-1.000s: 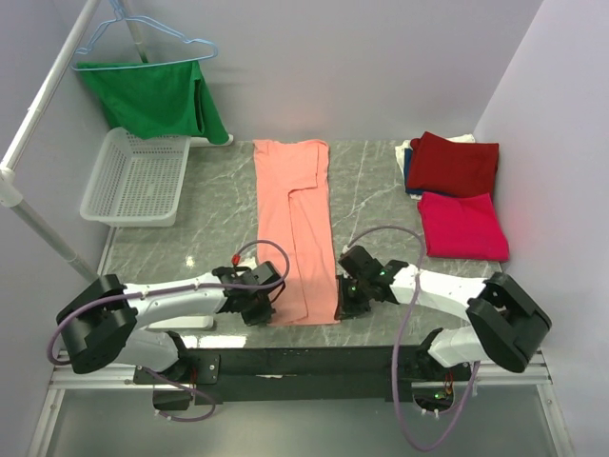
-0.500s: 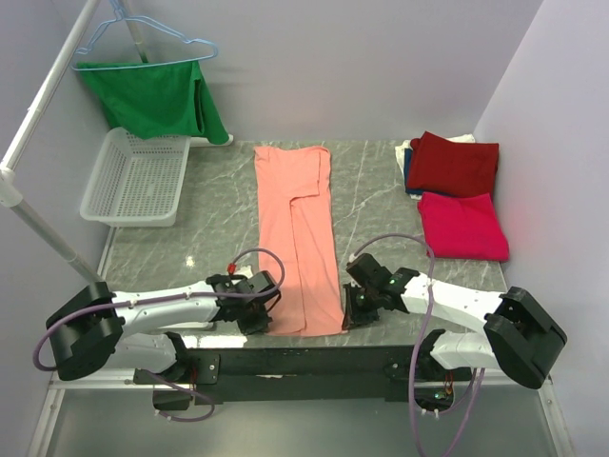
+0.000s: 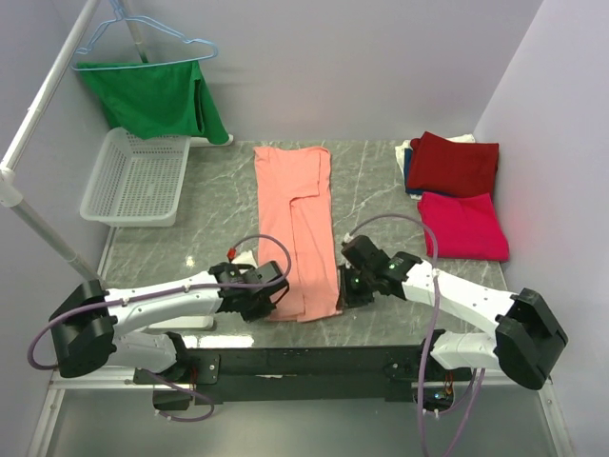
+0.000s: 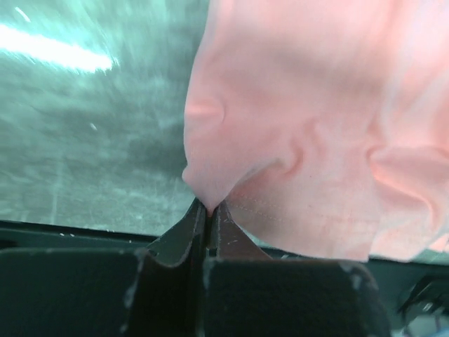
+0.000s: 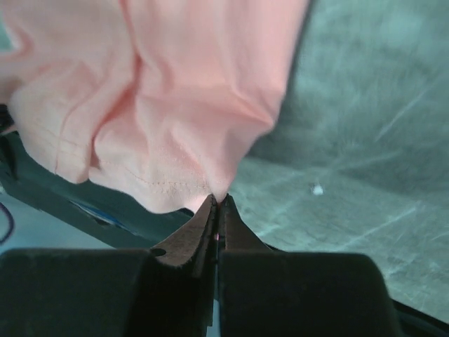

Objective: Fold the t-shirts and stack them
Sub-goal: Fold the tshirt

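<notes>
A salmon-pink t-shirt (image 3: 297, 224), folded into a long narrow strip, lies down the middle of the table. My left gripper (image 3: 268, 303) is shut on its near-left hem corner (image 4: 208, 202). My right gripper (image 3: 341, 297) is shut on its near-right hem corner (image 5: 219, 194). Both corners are raised a little off the table, and the cloth bunches above the fingertips in both wrist views. A folded dark red t-shirt (image 3: 455, 164) lies at the back right, and a folded crimson-pink t-shirt (image 3: 461, 227) lies just in front of it.
A white mesh basket (image 3: 136, 177) stands at the back left. A green garment (image 3: 152, 99) on a light-blue wire hanger (image 3: 143, 38) hangs above it from a white rail. White and blue cloth edges (image 3: 409, 157) show under the dark red t-shirt.
Both grippers, holding the near hem, dipped toward the table's near edge half a second ago and have now moved back away from it, taking the hem with them.
</notes>
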`<control>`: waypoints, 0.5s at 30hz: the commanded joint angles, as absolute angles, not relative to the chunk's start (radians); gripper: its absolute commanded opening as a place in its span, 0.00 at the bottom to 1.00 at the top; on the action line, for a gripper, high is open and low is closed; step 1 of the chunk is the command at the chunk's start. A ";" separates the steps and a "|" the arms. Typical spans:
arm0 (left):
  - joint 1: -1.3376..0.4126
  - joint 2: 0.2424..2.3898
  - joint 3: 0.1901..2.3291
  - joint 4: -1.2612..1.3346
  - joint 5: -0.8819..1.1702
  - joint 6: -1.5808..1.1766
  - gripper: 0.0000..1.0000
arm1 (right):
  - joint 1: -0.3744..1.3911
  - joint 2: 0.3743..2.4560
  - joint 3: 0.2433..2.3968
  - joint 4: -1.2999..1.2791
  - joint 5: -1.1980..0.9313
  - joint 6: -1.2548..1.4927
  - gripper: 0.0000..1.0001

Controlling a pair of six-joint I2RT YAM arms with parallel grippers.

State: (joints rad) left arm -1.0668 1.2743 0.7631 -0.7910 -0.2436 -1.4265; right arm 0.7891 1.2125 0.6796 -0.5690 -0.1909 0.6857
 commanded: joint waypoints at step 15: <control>-0.816 1.638 1.247 -0.924 -0.678 -1.223 0.01 | 0.572 1.520 1.127 -0.575 -0.006 0.519 0.00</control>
State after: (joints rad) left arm -0.8955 1.5620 1.1469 -0.9436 -0.5632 -1.3563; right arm 0.6220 1.4471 1.0210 -0.5877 -0.0666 0.5793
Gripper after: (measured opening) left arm 0.033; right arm 0.011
